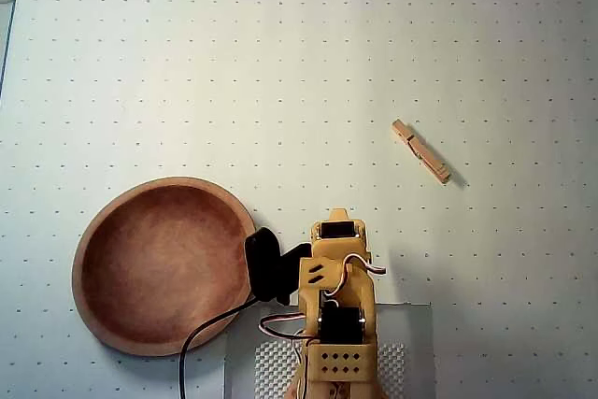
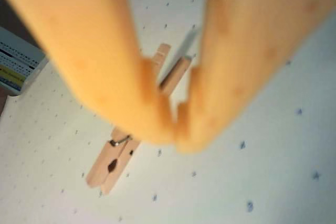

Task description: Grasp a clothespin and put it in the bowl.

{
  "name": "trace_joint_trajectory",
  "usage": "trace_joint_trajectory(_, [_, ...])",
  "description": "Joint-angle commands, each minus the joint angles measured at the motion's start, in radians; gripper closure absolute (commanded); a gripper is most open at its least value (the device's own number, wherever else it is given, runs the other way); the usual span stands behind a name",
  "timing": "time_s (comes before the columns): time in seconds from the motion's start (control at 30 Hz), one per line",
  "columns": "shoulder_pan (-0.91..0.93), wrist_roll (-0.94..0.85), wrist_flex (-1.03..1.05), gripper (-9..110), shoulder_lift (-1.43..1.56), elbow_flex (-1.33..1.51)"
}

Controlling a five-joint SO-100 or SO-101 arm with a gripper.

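Hand: the hand filled the wrist view as two blurred orange fingers that met at their tips, so it was clenched and grasped nothing. In the overhead view the arm sat folded at the bottom edge, and its fingers could not be made out there.

Pin from hand: in the wrist view the pin lay flat on the desk beyond the fingertips, partly hidden behind them, with one end showing below and left of the tips and the other end showing above them in the gap.

Pin on desk: in the overhead view the pin lay up and to the right of the arm, well apart from it, on bare dotted desk.

Long axis: diagonal in both views; in the overhead view it ran from upper left to lower right, and in the wrist view from lower left to upper right, roughly passing under the fingertips.

Bowl: the bowl sat empty to the left of the arm in the overhead view, on the opposite side from the pin and well apart from it.

Coming move, as a judgement: the fingers would likely need to part and straddle the pin across its narrow width, then carry it across the arm's front to the bowl.
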Motion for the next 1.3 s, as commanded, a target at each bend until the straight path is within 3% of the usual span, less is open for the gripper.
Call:
trace_joint_trajectory(0.0, [0.008, 0.0, -0.003, 104, 0.012, -0.017])
trace_joint_trajectory(0.43, [0.003, -0.02, 0.006, 104, 0.012, -0.058])
trace_joint_trajectory(0.63, [0.003, -0.225, 0.055, 104, 0.011, -0.242])
trace_joint_trajectory(0.87, [-0.003, -0.288, 0.209, 105, 0.002, -0.482])
trace_joint_trajectory(1.27, [0.009, -0.601, 0.348, 105, -0.655, -1.046])
